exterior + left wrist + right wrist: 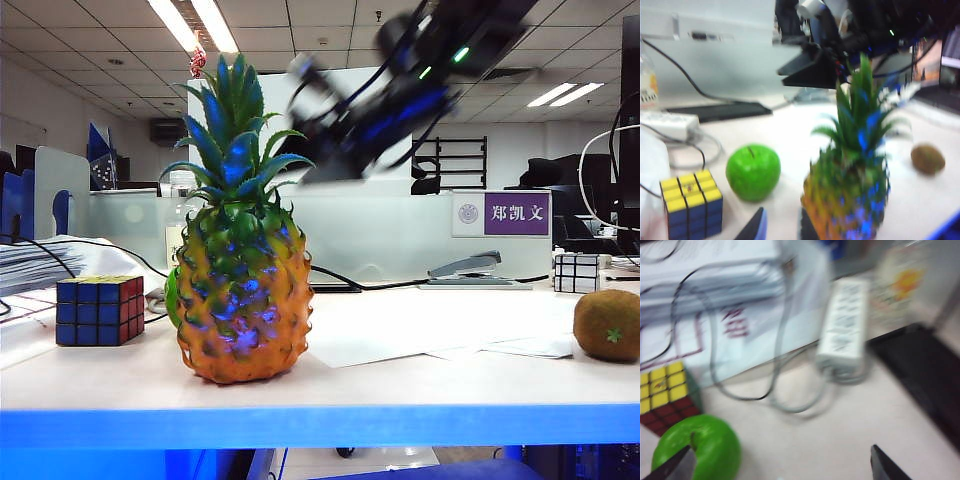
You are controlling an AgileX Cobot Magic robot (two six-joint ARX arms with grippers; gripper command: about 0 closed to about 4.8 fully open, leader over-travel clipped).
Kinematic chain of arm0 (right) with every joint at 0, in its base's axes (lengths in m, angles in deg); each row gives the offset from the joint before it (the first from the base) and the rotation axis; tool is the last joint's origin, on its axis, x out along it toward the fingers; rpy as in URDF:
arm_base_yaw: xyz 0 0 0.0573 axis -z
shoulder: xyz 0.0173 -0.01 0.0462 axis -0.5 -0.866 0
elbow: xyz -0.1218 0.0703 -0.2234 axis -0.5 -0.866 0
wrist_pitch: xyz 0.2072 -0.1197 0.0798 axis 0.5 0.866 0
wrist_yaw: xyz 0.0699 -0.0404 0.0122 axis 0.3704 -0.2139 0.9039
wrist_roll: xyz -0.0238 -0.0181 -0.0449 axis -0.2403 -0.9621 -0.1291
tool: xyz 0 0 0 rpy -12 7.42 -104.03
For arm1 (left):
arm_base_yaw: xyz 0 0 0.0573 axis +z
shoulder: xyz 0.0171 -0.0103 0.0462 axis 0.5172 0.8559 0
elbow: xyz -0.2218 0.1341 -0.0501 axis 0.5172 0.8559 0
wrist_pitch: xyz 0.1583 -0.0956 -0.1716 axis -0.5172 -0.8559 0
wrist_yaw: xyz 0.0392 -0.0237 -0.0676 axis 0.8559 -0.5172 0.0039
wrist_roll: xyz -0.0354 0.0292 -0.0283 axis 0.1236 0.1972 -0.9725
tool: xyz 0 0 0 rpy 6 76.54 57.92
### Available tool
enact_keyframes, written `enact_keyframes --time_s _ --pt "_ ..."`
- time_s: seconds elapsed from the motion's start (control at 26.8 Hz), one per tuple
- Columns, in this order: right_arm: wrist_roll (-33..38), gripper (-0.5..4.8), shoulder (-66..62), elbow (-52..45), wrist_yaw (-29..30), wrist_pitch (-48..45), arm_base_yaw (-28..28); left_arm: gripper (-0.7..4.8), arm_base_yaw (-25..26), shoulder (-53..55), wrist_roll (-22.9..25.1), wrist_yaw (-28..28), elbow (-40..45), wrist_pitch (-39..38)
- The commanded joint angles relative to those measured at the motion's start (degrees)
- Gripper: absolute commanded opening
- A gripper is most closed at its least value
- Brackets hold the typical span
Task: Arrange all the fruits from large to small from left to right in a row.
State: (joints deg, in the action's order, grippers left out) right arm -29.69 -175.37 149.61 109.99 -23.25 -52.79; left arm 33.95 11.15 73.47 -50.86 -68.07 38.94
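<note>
Near the front edge of the surface (400,390), three fruits are counted: one pineapple (243,290) standing upright, one green apple (753,172) just behind it, and one kiwi (607,325) well apart at the right edge. One coloured puzzle cube (98,310) is seen towards the left edge, one black-and-white cube (577,272) at the back right. The right hand (780,465) is held wide open and empty above the surface. Only the fingertips (756,226) of the left hand (782,227) are shown; they are partly open.
</note>
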Motion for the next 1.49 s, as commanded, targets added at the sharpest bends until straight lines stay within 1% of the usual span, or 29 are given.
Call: enact_keyframes --time_s 0.04,0.07,0.11,0.19,0.22,0.26,0.3,0.34,0.41,0.45,0.49,0.52,0.56,0.6,0.63,0.67,0.71,0.75,0.78,0.86,0.9,0.93,0.97,1.04,1.08,1.12,1.27,1.34,1.49 --pt "5.97 4.79 4.79 0.28 4.26 0.07 2.69 0.89 0.04 -0.07 -7.10 5.38 -0.22 6.43" --pt "7.34 4.79 7.02 0.26 7.39 1.22 3.54 0.88 0.04 -0.04 -7.17 6.49 -0.94 7.56" --pt "7.37 4.79 8.02 0.26 8.28 2.01 4.00 0.88 0.04 0.17 -6.97 6.78 -1.62 7.34" --pt "7.26 3.93 11.61 0.26 10.14 5.05 4.83 0.84 0.04 3.17 -6.47 6.78 -3.89 7.69" --pt "6.71 2.38 14.01 0.26 10.36 7.87 4.85 0.84 0.04 7.32 -5.35 6.73 -6.12 8.33" --pt "6.40 1.43 15.32 0.26 10.34 9.35 4.85 0.84 0.04 9.73 -4.70 6.54 -7.39 8.83" --pt "5.53 0.40 17.35 0.26 10.38 11.87 4.85 0.84 0.04 15.93 -2.10 5.38 -11.08 9.64" --pt "4.55 -0.03 18.69 0.26 10.32 13.75 4.85 0.84 0.04 19.96 -0.48 4.55 -13.44 10.16" --pt "2.43 -0.07 21.88 0.26 10.10 18.43 4.74 0.85 0.04 31.15 4.50 1.88 -20.39 10.36" --pt "1.53 -0.07 23.76 0.22 9.92 21.81 4.74 0.87 0.04 38.29 7.13 -0.61 -24.74 10.05" --pt "0.57 -0.07 25.05 0.17 9.94 24.37 4.74 0.90 0.04 42.71 8.33 -2.38 -27.43 9.81" --pt "-1.84 -0.08 27.43 0.17 9.77 29.22 4.74 0.91 0.04 50.31 9.94 -4.79 -31.93 9.25" --pt "-3.82 -0.08 29.44 0.15 9.09 33.05 4.63 1.20 0.04 55.39 10.75 -5.66 -35.06 8.20" --pt "-5.27 -0.08 31.32 0.15 8.13 35.85 4.61 1.79 0.04 59.39 11.65 -6.29 -37.68 6.64" --pt "-6.51 -0.08 33.57 0.13 6.91 38.27 4.61 2.54 0.04 63.67 12.68 -6.93 -40.81 4.15" --pt "-6.69 -0.08 35.45 0.13 6.38 39.47 4.59 2.99 0.04 66.71 13.33 -7.91 -43.34 1.81" --pt "-6.62 -0.08 37.75 0.13 5.77 40.52 4.55 3.22 -0.07 70.20 14.75 -9.57 -45.92 -1.07" --pt "-6.62 -0.08 39.32 0.13 5.75 41.44 4.55 3.23 -0.42 72.98 16.87 -11.58 -48.13 -3.56" --pt "-6.64 -0.08 41.11 0.13 5.75 42.80 4.55 3.37 -1.14 75.34 21.16 -12.79 -50.45 -7.61" --pt "-6.64 -0.08 43.54 0.13 5.62 45.51 4.52 4.31 -2.58 77.96 32.61 -10.43 -53.13 -14.14" --pt "-6.64 -0.08 44.46 0.13 5.64 47.32 4.52 4.51 -3.32 78.49 36.33 -8.90 -53.13 -14.58" --pt "-6.64 -0.08 45.13 0.13 5.62 49.22 4.52 4.66 -3.63 78.99 41.88 -7.02 -53.13 -15.63" --pt "-6.64 -0.08 45.64 0.13 5.62 50.90 4.50 4.67 -4.28 79.54 45.79 -4.90 -53.13 -16.33" --pt "-6.71 -0.08 46.62 0.13 5.88 54.36 4.46 4.79 -5.66 80.67 51.45 1.62 -53.11 -17.05" --pt "-6.73 -0.08 47.34 0.11 6.03 55.63 4.46 4.79 -5.81 81.59 53.13 4.52 -53.13 -16.98" --pt "-6.73 -0.08 47.78 0.09 6.16 56.22 4.42 4.79 -6.19 82.73 53.96 5.05 -53.13 -16.72" --pt "-6.58 -0.08 51.08 0.09 6.25 56.59 4.42 4.79 -8.79 87.49 56.26 3.45 -53.13 -14.47" --pt "-6.38 -0.08 52.52 0.09 6.19 56.70 4.42 4.79 -9.57 89.61 56.13 0.87 -53.13 -12.59" --pt "-6.38 -0.08 53.88 0.09 6.03 57.33 4.42 4.79 -11.02 92.35 56.26 1.20 -53.13 -7.87"
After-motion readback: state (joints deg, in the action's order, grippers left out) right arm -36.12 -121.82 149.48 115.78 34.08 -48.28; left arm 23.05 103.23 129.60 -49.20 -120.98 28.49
